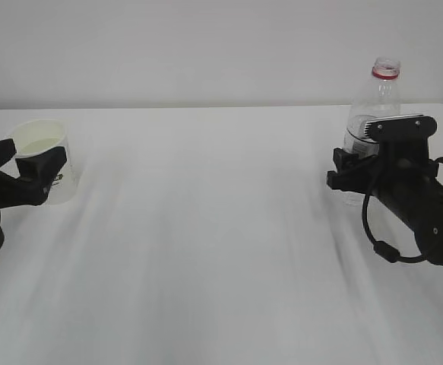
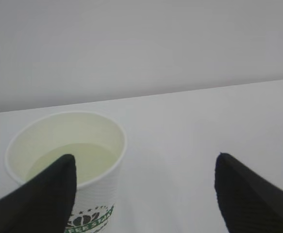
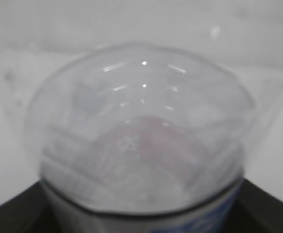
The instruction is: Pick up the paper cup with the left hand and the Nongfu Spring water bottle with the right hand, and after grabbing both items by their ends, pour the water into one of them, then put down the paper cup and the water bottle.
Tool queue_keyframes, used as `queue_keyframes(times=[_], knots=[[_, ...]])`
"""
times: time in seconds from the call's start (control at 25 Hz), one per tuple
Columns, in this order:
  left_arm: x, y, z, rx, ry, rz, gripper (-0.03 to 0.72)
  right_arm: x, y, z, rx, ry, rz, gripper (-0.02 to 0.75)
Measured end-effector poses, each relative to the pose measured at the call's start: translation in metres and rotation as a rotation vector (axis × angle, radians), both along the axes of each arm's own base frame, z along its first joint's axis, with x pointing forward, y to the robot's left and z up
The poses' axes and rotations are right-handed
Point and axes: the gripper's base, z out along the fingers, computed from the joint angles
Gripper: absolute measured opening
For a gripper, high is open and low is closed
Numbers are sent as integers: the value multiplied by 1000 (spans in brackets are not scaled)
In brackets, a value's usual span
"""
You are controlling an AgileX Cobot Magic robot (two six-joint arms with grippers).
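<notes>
Setting: white tabletop (image 1: 221,251) running back to a plain pale wall (image 1: 206,46); nothing else lies on the surface between the two arms.
Paper cup: the paper cup (image 1: 50,163) stands upright at the far left of the tabletop; in the left wrist view its cream inside (image 2: 68,145) holds a shallow pool of clear water (image 2: 78,160), and a green logo (image 2: 90,218) shows low on its wall.
Left pincer: the left hand (image 1: 12,167) has its two black fingers spread wide. One finger (image 2: 39,199) is in front of the cup's near wall, the other (image 2: 250,194) is well apart over bare tabletop to the right. The cup sits off to one side of the gap, not centred; whether the near finger touches it cannot be told.
Bottle: the Nongfu Spring water bottle (image 1: 373,122) stands upright at the far right, uncapped, its red neck ring (image 1: 385,73) rising above the arm.
Right pincer: the right hand (image 1: 350,175) is around the bottle's lower body, fingers on either side. The right wrist view is filled by the blurred clear shoulder (image 3: 141,131), with black finger edges at both lower corners; jaws part-spread to the bottle's width, pinching it.
In the way: nothing stands between cup and bottle.
</notes>
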Motion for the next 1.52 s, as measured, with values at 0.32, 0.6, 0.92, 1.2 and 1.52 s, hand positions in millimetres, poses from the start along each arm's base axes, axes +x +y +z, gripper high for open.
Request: queue_keyframes(times=[0.32, 0.6, 0.92, 1.2, 1.52], knots=[[0, -1, 0, 4, 0, -13, 638, 0, 0, -4, -2, -13, -2, 519], [0, -1, 0, 4, 0, -13, 633, 1, 0, -4, -1, -17, -2, 542], [0, -1, 0, 4, 0, -13, 630, 1, 0, -2, 0, -38, -2, 629], [0, -1, 0, 4, 0, -13, 629, 2, 0, 2, 2, -85, -4, 633], [0, -1, 0, 4, 0, -13, 625, -3, 1, 3, -7, -117, 21, 633]])
